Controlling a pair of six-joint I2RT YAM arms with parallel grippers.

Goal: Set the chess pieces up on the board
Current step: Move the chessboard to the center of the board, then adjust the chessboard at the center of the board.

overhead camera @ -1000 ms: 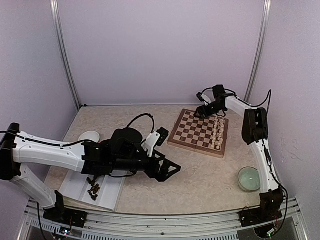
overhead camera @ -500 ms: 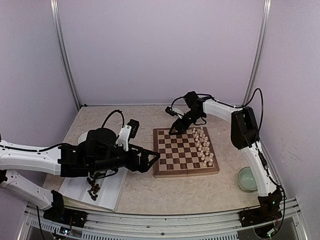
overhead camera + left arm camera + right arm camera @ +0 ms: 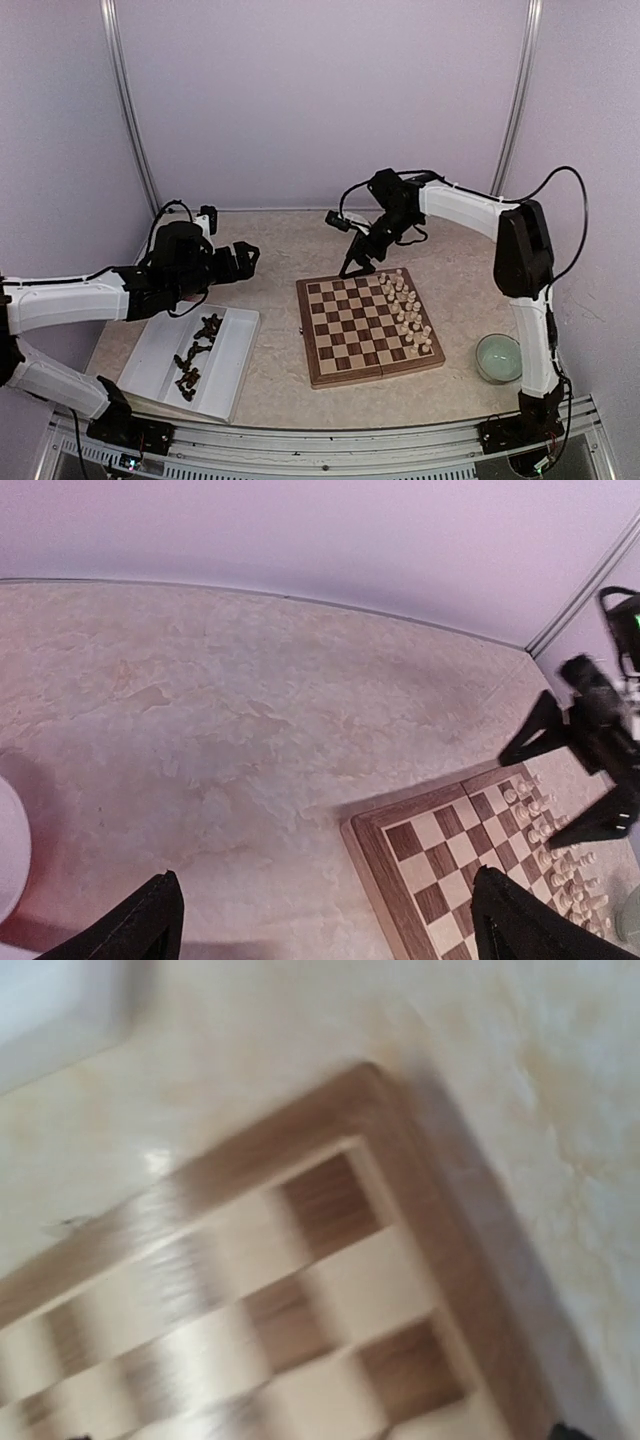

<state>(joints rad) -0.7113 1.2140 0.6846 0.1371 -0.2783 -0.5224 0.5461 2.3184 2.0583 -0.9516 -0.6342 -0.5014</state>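
Note:
The board (image 3: pixel 355 335) lies at the middle of the table, with cream figures along its right side. It also shows in the left wrist view (image 3: pixel 440 855) and, blurred, in the right wrist view (image 3: pixel 330 1260). The dark chess pieces (image 3: pixel 195 352) lie in the white tray (image 3: pixel 235 372) at the near left. My left gripper (image 3: pixel 247 256) is open and empty, above bare table left of the board, beyond the tray; its fingers (image 3: pixel 150 920) stand wide apart. My right gripper (image 3: pixel 358 264) is open and empty, just over the middle of the board's far edge.
A pale green bowl (image 3: pixel 498 357) stands at the near right beside the board. A white round dish (image 3: pixel 6 850) shows at the left edge of the left wrist view. Purple walls close off the back and both sides.
The board has slid left and nearer and has turned. My left arm has swung back to the far left, away from the board. My right gripper has moved left with the board's far edge.

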